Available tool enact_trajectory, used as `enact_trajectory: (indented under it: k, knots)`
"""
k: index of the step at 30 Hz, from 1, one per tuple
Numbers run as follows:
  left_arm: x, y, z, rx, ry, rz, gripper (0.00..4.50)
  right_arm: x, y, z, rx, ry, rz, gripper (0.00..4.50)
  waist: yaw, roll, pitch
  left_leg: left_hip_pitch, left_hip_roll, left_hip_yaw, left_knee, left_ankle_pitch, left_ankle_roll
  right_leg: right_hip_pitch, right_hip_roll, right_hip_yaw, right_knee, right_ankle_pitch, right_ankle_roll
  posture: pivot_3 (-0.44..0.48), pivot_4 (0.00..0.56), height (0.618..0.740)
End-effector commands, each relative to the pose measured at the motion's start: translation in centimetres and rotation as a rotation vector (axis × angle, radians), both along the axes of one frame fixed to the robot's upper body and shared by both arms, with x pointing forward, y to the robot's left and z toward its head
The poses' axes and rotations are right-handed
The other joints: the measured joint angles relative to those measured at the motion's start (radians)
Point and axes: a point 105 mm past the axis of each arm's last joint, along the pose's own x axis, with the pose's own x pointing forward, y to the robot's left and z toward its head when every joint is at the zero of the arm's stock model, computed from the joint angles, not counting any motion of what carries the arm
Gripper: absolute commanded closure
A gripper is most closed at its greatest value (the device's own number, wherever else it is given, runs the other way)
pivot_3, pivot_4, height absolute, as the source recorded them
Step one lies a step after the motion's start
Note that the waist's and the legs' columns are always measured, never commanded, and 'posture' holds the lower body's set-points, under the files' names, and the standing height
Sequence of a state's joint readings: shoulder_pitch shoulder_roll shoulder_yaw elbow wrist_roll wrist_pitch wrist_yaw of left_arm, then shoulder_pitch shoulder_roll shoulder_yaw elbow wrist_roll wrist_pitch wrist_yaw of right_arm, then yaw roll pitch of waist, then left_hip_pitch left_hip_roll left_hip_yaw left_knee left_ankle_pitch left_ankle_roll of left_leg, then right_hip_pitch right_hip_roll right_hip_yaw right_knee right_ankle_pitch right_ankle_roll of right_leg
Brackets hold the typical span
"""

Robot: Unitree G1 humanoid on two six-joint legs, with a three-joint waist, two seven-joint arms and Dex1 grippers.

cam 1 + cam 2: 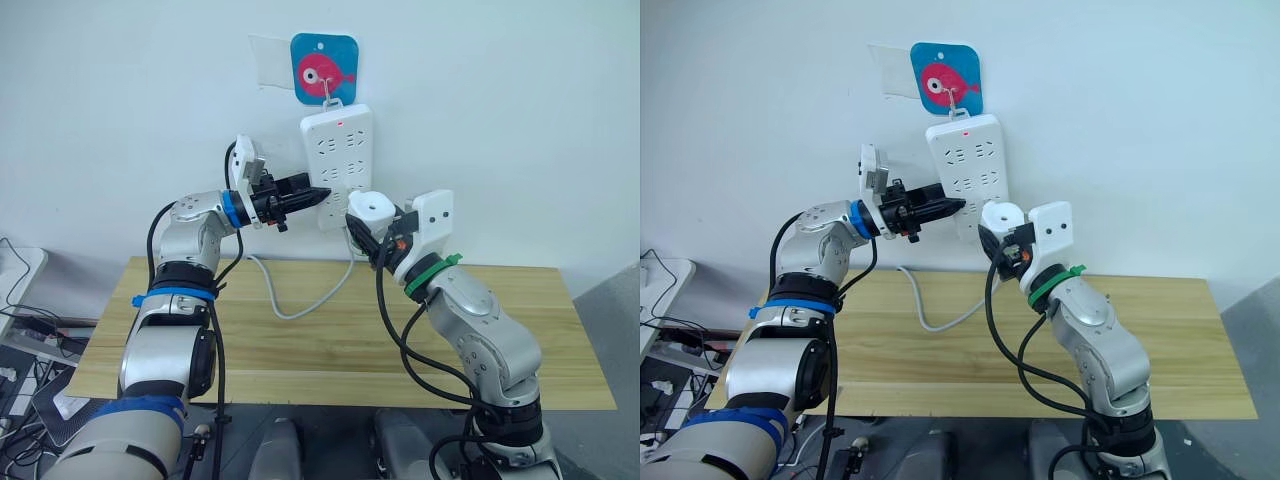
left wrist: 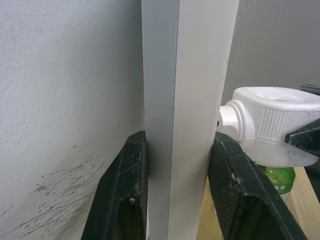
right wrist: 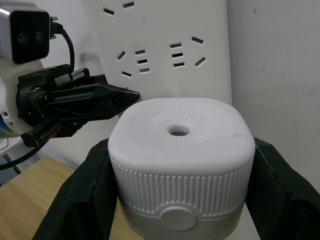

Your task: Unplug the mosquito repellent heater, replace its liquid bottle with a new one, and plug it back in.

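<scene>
The mosquito repellent heater [image 1: 370,207] is a small white rounded unit with a green liquid bottle [image 2: 274,177] under it. My right gripper [image 1: 378,226] is shut on its sides, holding it against the lower part of the white power strip [image 1: 335,150] that hangs on the wall. In the left wrist view the heater's [image 2: 272,125] round stub meets the strip's face; the prongs are hidden. My left gripper [image 1: 318,196] is shut on the strip's left edge, one finger [image 2: 120,190] behind it and one in front.
The strip hangs from a hook on a blue fish sticker [image 1: 324,68], and its white cable [image 1: 300,300] loops down onto the wooden table [image 1: 330,350]. Cables and gear lie left of the table.
</scene>
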State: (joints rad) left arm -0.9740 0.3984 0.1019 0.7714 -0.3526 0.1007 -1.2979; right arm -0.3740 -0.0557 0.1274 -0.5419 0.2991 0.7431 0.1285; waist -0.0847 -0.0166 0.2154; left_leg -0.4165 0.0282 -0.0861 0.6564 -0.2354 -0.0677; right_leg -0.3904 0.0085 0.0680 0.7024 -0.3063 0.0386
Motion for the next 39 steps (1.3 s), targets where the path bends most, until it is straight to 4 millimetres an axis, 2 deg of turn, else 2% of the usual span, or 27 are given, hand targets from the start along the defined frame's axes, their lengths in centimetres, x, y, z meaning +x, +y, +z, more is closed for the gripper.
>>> enact_trajectory:
  k: [1, 12, 25, 39]
  knots:
    - [-0.5, -0.4, 0.7, -0.003, -0.030, -0.033, 3.23, 0.0, -0.3, 2.0, 0.043, -0.071, -0.015, 1.52, 0.000, 0.000, 0.000, 0.000, 0.000, 0.000, 0.000, 0.000, 0.000, 0.000, 0.000, 0.000, 0.000, 0.000, 0.000, -0.038, 0.185, 0.740]
    - [-0.4, -0.6, 0.6, 0.002, -0.031, -0.036, 3.23, 0.1, -1.1, 1.9, 0.087, -0.051, -0.055, 1.52, 0.000, 0.000, 0.000, 0.000, 0.000, 0.000, 0.000, 0.000, 0.000, 0.000, 0.000, 0.000, 0.000, 0.000, 0.000, -0.050, 0.190, 0.740]
    - [-0.3, -0.8, 0.6, 0.011, -0.039, -0.034, 3.23, 0.1, -0.4, 1.1, 0.182, 0.059, -0.019, 1.52, 0.000, 0.000, 0.000, 0.000, 0.000, 0.000, -0.001, 0.000, 0.000, 0.000, 0.000, 0.000, 0.000, 0.000, 0.000, -0.050, 0.193, 0.740]
    - [-0.3, -0.5, 0.6, 0.019, -0.048, -0.022, 3.23, 0.3, -0.4, 0.4, 0.159, 0.081, -0.021, 1.52, 0.001, 0.000, 0.000, 0.000, 0.000, 0.000, -0.002, 0.000, 0.000, 0.000, 0.000, 0.000, -0.001, 0.000, 0.000, -0.039, 0.191, 0.740]
